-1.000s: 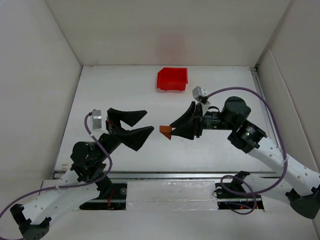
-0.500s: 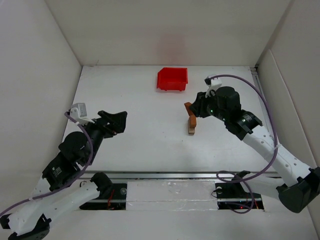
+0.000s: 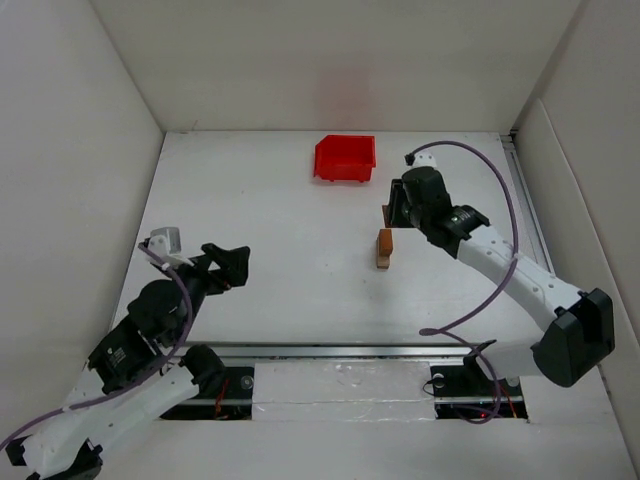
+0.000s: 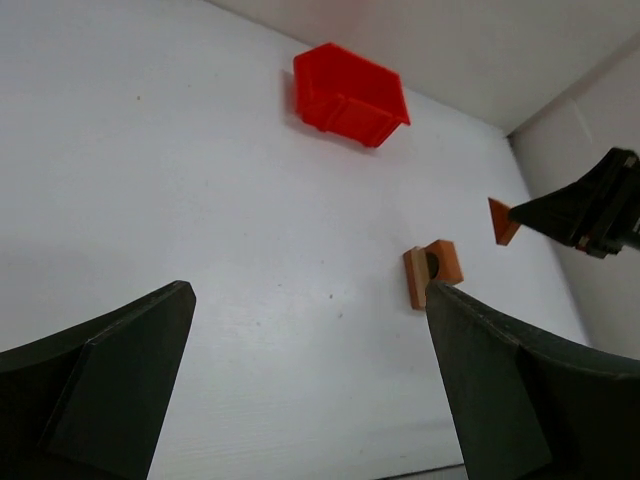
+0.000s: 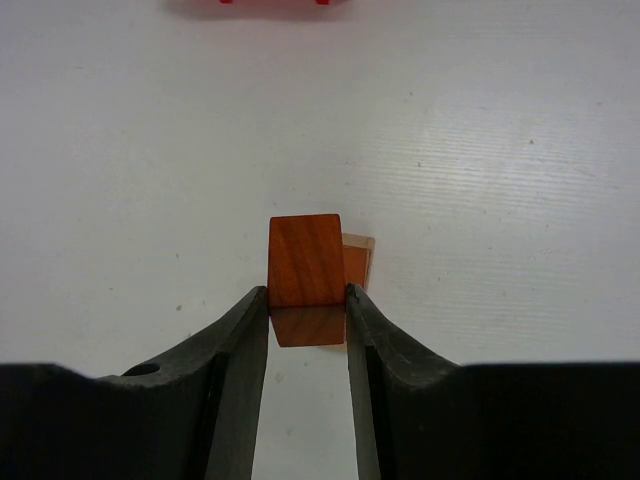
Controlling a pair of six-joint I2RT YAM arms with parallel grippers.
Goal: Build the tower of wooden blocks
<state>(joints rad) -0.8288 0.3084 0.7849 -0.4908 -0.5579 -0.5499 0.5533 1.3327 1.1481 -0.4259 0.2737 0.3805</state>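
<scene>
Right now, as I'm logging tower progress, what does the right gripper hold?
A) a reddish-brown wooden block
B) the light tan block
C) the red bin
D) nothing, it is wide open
A: in the right wrist view the right gripper pinches the reddish-brown block between its fingers, while the red bin sits apart, untouched.

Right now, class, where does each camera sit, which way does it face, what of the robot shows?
Top external: above, behind the robot, looking down; left arm, right arm show.
Left wrist: faces the red bin; open left gripper frames it.
Right wrist: looks down; right gripper holds the orange-brown block.
Shared: both wrist views show the tan block.
</scene>
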